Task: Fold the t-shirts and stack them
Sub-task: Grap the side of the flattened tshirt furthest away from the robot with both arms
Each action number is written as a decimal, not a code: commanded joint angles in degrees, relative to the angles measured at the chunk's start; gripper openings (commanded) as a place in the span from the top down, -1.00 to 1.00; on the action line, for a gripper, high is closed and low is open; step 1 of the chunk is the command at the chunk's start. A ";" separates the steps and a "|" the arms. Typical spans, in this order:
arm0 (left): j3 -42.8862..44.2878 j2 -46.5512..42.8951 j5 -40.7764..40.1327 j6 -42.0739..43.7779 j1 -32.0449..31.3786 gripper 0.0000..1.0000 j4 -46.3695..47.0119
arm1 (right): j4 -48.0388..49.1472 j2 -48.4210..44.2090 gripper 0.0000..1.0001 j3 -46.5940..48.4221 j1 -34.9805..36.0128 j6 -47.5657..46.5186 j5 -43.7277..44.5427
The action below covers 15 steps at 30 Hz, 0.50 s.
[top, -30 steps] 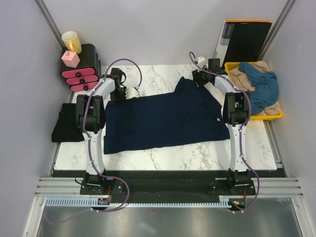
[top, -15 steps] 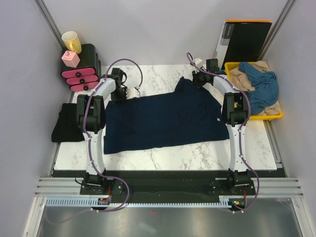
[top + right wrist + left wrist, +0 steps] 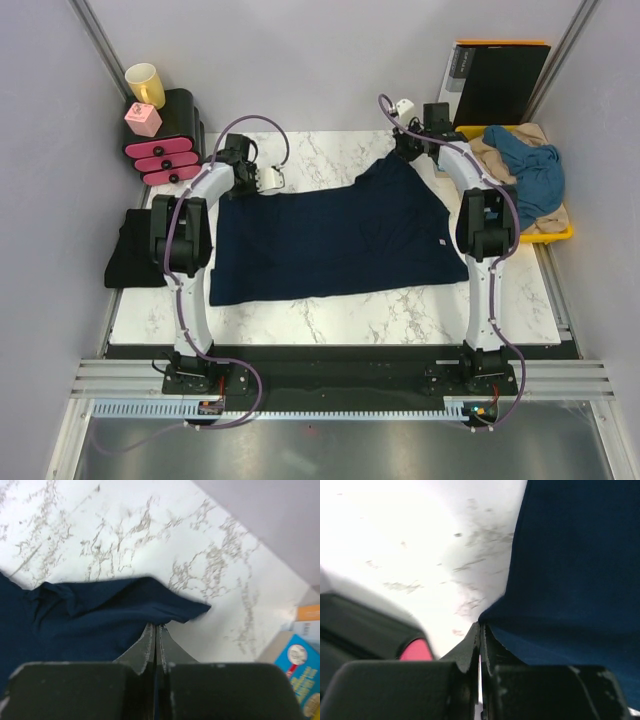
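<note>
A large dark navy t-shirt (image 3: 330,235) lies spread across the marble table (image 3: 330,320). My left gripper (image 3: 264,179) is at the shirt's far left corner. In the left wrist view its jaws (image 3: 481,626) are closed, with the navy cloth (image 3: 570,570) meeting their tips. My right gripper (image 3: 404,150) is at the shirt's far right edge, which rises to a peak. In the right wrist view the gripper (image 3: 155,626) is shut, pinching a fold of the navy cloth (image 3: 100,615).
At the right a yellow tray (image 3: 555,235) holds a medium-blue t-shirt (image 3: 532,172) and a beige one (image 3: 490,155). A black orange-edged folder (image 3: 497,80) leans behind it. A folded black t-shirt (image 3: 138,250) lies left of the table. Pink drawers (image 3: 160,150) carry a yellow mug (image 3: 145,85).
My right gripper has closed on the shirt's far right edge and drawn it up and back. The left gripper has shifted slightly back, straightening the far edge.
</note>
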 commanded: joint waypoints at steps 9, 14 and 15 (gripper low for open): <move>-8.50 -12.77 -0.97 2.79 -1.04 0.96 5.08 | 0.84 -12.26 1.00 -7.36 0.33 -4.91 0.35; -15.70 -18.30 -0.45 7.63 -1.22 0.97 3.94 | -3.63 -17.97 1.00 -12.89 0.33 -9.47 -1.14; -16.41 -19.62 -0.36 8.15 -1.22 0.96 3.59 | -4.34 -18.94 1.00 -13.95 0.33 -10.62 -1.06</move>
